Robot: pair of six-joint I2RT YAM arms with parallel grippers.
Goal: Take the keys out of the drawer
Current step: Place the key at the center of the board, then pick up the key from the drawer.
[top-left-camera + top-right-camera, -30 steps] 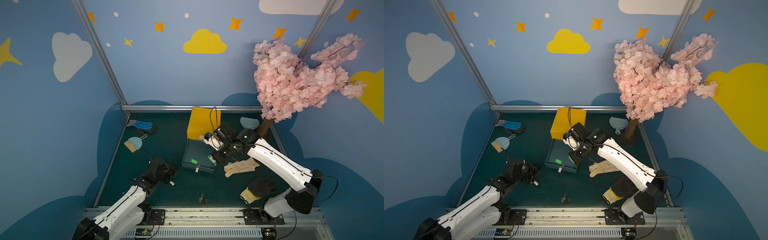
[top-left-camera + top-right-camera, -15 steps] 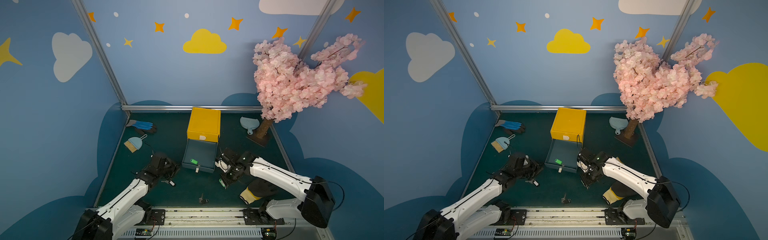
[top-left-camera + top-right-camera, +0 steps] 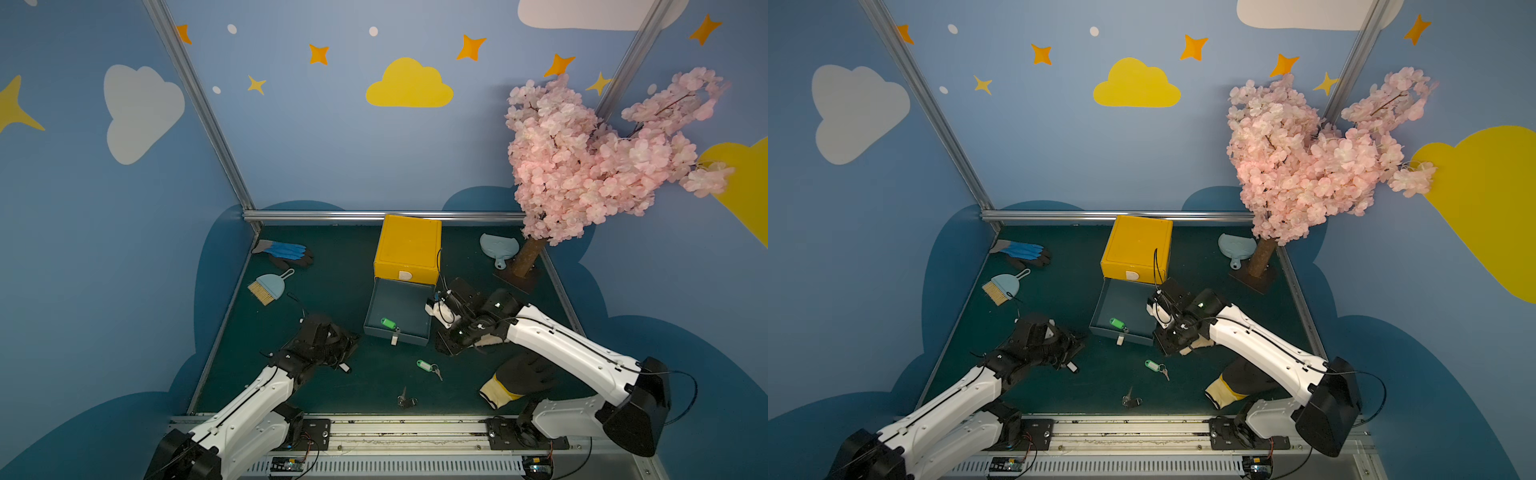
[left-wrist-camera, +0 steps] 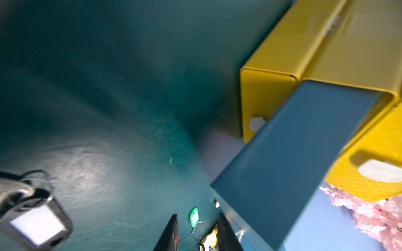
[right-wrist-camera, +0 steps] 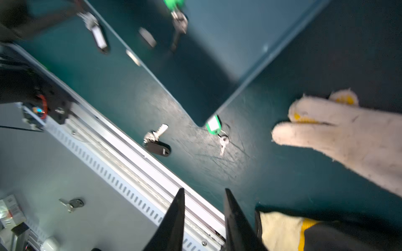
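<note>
Looking down, we find one silver key with a green plastic tag (image 3: 388,323) inside the open blue-grey drawer (image 3: 401,297); another green-tagged key (image 3: 424,365) and a black-tagged bunch (image 3: 406,401) lie on the dark green desk (image 3: 340,286). Our left end effector (image 4: 198,215) and right end effector (image 5: 204,191) both gape, empty.

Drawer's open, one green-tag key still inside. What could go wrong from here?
1. The green-tagged key bunch lies near the front wall of the blue-grey drawer; the open right claw may clip that wall and shove the drawer.
2. The black-tagged key bunch lies close to the front metal rail; a sweep could knock it over the edge.
3. The cream knit glove lies under the right arm and may snag.
</note>
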